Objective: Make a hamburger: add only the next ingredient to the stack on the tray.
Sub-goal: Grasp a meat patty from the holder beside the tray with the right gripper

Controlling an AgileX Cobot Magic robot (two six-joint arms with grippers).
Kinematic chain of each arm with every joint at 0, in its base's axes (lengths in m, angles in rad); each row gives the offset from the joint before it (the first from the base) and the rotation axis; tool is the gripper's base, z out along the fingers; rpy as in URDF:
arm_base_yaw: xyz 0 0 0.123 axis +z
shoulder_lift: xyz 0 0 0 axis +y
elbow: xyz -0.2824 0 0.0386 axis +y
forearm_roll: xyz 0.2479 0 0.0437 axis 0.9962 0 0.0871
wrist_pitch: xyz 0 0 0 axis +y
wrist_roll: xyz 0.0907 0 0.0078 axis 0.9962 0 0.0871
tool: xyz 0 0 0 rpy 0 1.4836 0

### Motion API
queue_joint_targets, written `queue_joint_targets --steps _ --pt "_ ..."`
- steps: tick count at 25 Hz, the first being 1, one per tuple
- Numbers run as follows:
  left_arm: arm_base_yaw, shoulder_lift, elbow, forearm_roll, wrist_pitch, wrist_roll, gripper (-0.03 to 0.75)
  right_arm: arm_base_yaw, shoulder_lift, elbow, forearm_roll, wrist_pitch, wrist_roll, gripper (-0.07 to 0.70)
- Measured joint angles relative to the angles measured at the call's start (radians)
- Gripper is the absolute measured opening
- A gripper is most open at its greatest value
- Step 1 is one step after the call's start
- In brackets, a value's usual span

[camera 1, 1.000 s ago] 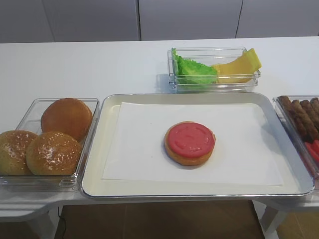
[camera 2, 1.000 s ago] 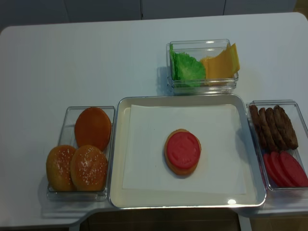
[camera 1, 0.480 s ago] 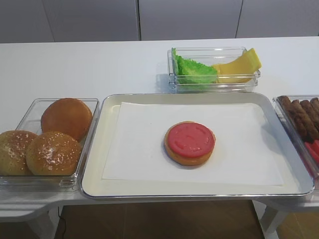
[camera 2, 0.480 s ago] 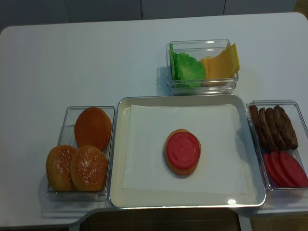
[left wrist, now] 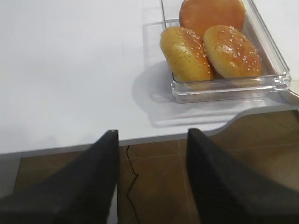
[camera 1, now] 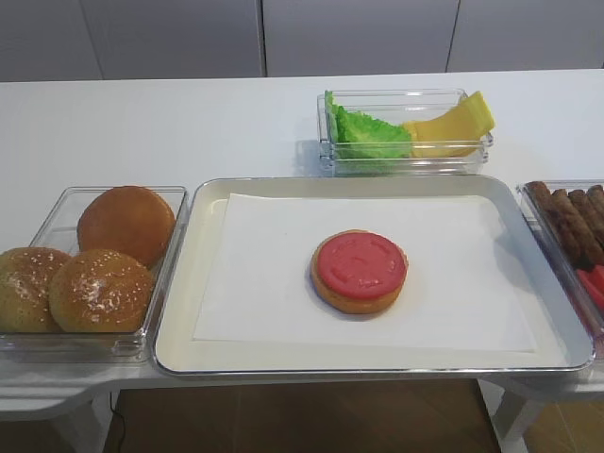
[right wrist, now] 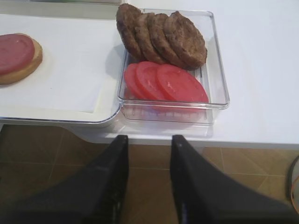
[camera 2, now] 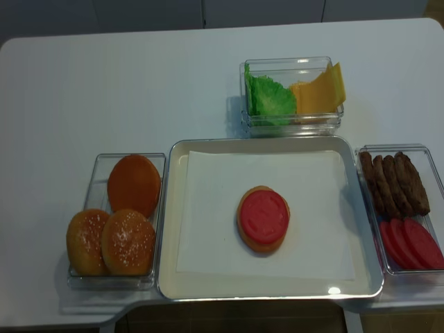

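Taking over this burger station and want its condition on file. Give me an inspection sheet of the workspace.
Surface: white table, nothing spilled.
Job's things: stack of bun base and red disc, mid tray; meat patties on edge in the right tub, above tomato slices.
Clutter: buns in the left tub; lettuce and cheese in the back tub.
Grippers: left gripper and right gripper open, empty, off the table's front edge.
Cables: one at right.
Surroundings: pale cabinets.

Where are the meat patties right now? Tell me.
The meat patties stand in a row at the back of the clear tub right of the tray, just behind the tomato slices in that tub.
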Motion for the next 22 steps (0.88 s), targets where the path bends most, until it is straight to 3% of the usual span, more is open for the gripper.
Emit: queue_joint_targets --steps 17,22 --pt "0.000 0.000 0.000 0.000 0.000 0.000 0.349 0.000 0.000 0.000 -0.007 0.000 0.008 0.239" --pt "0.000 0.000 0.000 0.000 0.000 0.000 0.349 0.000 0.000 0.000 -0.008 0.000 0.008 0.402"
